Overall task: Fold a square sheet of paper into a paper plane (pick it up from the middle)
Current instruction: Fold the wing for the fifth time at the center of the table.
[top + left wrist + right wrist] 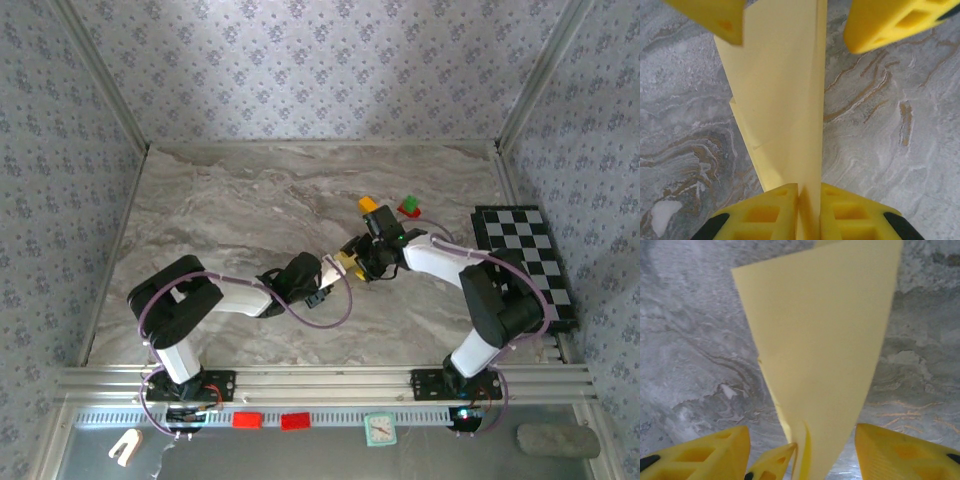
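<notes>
The left gripper (809,192) is clamped on the paper plane (785,100). In its wrist view its two yellow fingers (765,215) press together at the bottom of the frame, with the folded paper's edge pinched in the thin slot between them. From that grip the plane, a long narrow piece of plain yellow paper, runs away from the camera, lifted off the marbled grey table (900,125). At its far end the right gripper (795,37) stands open around it. One of its fingers overlaps the paper's left edge in the picture, and the other is clear of the right edge with table showing in the gap. In the right wrist view its fingers sit wide apart low in the frame and the paper tapers down between them. A small yellow piece beside the tip may be a fingertip of the other arm, though it is too cropped to be sure. From above, the two grippers meet slightly right of the table's centre. Behind them lie an orange-yellow block (368,205) and a green block (408,203) touching a red block (410,213). A checkered board (525,265) rests along the right edge.
</notes>
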Robot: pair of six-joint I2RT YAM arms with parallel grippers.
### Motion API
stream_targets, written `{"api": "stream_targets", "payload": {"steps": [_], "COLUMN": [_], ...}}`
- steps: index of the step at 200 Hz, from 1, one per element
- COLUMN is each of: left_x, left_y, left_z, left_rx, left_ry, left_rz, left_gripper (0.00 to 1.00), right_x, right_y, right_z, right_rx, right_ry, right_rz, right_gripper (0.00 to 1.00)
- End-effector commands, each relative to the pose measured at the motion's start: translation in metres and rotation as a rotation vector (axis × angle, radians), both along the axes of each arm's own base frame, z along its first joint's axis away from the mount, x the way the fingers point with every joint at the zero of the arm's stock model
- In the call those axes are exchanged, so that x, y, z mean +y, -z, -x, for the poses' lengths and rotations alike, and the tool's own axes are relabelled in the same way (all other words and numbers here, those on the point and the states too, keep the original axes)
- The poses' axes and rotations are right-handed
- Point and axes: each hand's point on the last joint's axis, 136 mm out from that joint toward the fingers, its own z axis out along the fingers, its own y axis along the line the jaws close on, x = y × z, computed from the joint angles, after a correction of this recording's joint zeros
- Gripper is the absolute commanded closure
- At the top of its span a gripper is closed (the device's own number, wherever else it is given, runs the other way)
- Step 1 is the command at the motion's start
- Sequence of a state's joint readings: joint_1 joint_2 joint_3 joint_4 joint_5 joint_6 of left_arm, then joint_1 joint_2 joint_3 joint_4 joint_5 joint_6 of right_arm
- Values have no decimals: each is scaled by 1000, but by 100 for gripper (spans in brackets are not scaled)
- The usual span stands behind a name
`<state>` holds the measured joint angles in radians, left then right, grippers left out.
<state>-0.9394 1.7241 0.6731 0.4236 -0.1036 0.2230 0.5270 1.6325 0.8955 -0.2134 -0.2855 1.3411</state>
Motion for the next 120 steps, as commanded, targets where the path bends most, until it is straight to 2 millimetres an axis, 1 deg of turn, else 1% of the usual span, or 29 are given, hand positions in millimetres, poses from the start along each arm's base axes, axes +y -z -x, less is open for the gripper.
{"api": "stream_targets", "payload": {"steps": [1,24,64,76,95,104,120], "left_x": [-1,0,1,0,-2,-4,-6], "left_y": [-11,-8,-8,-8,-9,-9,-11], "left_z": [-3,-4,-2,-1,0,1,4], "left_rx": [-69,-73,-77,-72,-57,-46,-30], "left_ry": [13,11,14,18,20,19,20], "left_rz": [-3,-14,-20,-19,-10,-1,20], "left_gripper": [83,82,80,77,71,68,66], "right_x": [4,5,3,3,4,4,4], "right_y": [7,9,3,0,-3,-4,-4], "right_z": [5,7,5,4,3,3,3], "right_rx": [54,63,46,37,26,20,14], "right_ry": [5,11,23,24,25,25,26], "right_rz": [-7,-15,-21,-24,-29,-29,-30], "right_gripper": [45,53,70,78,88,91,95]}}
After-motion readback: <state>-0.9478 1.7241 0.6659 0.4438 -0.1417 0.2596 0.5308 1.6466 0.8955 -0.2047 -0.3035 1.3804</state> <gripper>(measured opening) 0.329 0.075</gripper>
